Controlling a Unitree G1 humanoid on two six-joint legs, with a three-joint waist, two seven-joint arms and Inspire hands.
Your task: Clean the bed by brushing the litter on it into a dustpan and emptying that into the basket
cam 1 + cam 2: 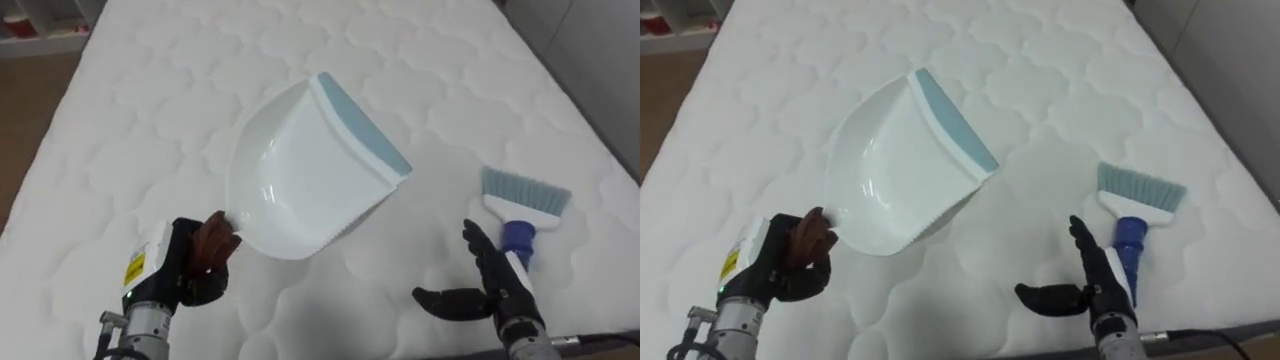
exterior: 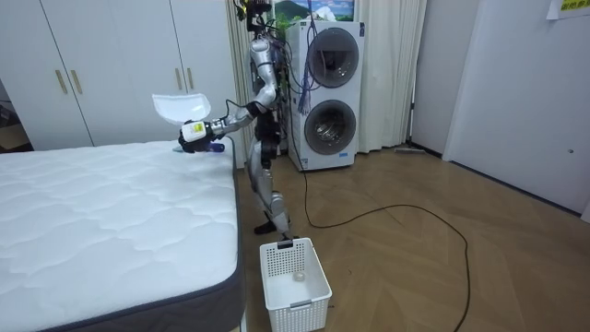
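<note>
One dustpan point(image 1: 300, 180) hangs over the bed point(image 1: 150, 120), clamped in the left robot hand point(image 1: 190, 262); the right robot hand point(image 1: 490, 285), fingers apart, by the brush point(image 1: 522, 205).

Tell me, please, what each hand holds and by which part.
The left hand grips the white plastic dustpan by its brown handle; the open right hand holds nothing, beside the blue-handled brush.

Two stacked washing machines point(image 2: 327, 92) stand between white wardrobes point(image 2: 111, 65) and a pale curtain point(image 2: 396, 74).
</note>
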